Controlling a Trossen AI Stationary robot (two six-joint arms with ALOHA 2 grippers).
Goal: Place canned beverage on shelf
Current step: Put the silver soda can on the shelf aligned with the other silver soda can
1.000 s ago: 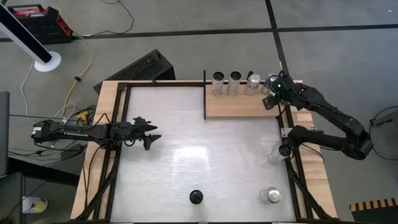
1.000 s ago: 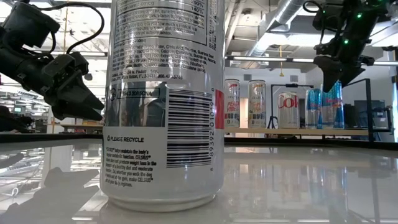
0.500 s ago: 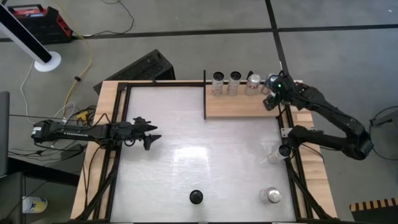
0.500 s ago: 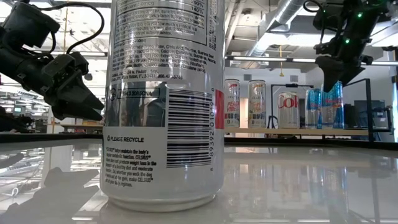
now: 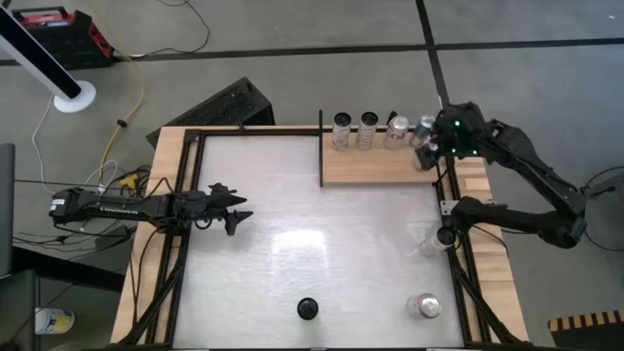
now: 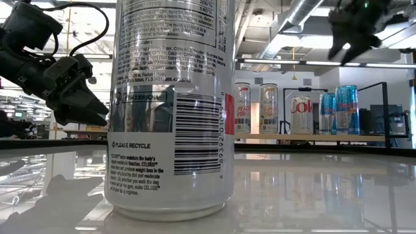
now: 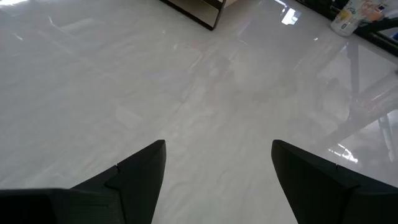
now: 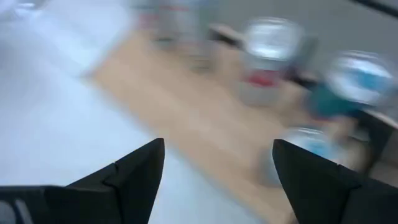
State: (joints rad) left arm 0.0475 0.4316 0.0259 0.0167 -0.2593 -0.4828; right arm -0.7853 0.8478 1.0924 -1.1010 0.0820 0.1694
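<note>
The light-wood shelf (image 5: 375, 168) lies at the table's far right and bears several upright cans: two silver ones (image 6: 242, 108), a red-and-white one (image 6: 300, 115) and two blue ones (image 6: 338, 109) at its right end. My right gripper (image 5: 432, 144) hangs open and empty above the blue cans (image 8: 360, 74), high in the low view (image 6: 351, 32). My left gripper (image 5: 234, 214) waits open and empty over the table's left side (image 7: 217, 149).
A tall silver can (image 6: 172, 110) stands close to the low camera near the table's front edge (image 5: 307, 308). Another can (image 5: 424, 305) stands at the front right. A printed can stands by the right rail. A black rod (image 5: 322, 146) edges the shelf's left side.
My right gripper has risen from around the blue cans at the shelf's right end and drawn a little toward the table's right edge. The blue cans stay upright on the shelf.
</note>
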